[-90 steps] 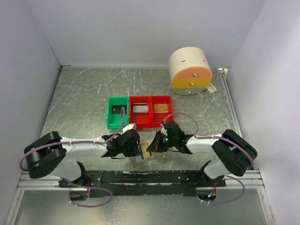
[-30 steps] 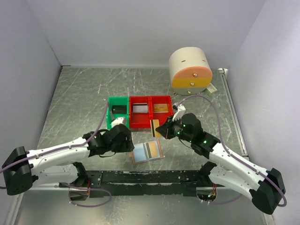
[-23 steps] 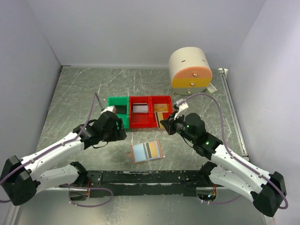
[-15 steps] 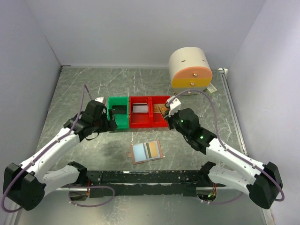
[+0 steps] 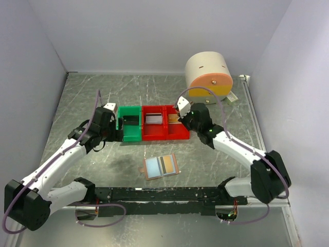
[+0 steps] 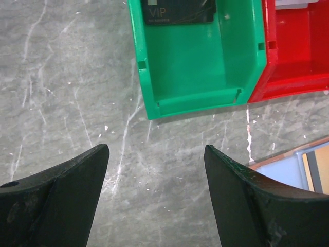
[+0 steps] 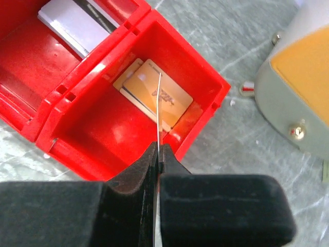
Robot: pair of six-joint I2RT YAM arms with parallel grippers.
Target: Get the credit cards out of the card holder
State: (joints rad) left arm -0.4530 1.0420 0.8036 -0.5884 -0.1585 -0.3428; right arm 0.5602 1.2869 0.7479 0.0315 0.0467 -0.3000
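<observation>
Deposit step. My right fingers (image 7: 139, 177) are clamped on a card (image 7: 159, 103) held edge-on above the red bin (image 7: 103, 123) (gold cards (image 7: 175, 100) lie inside); next, I judge, lower and release. My left fingers (image 6: 67, 185) stand apart over the bench (image 6: 67, 77) by the green bin; the card holder (image 5: 161, 166) lies open farther right.

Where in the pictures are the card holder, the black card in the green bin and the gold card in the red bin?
card holder (image 5: 152, 167), top view, on its pale blue lining.
black card (image 6: 177, 10), left wrist view, its face beside the VIP letters.
gold card (image 7: 175, 100), right wrist view, on its face.
</observation>
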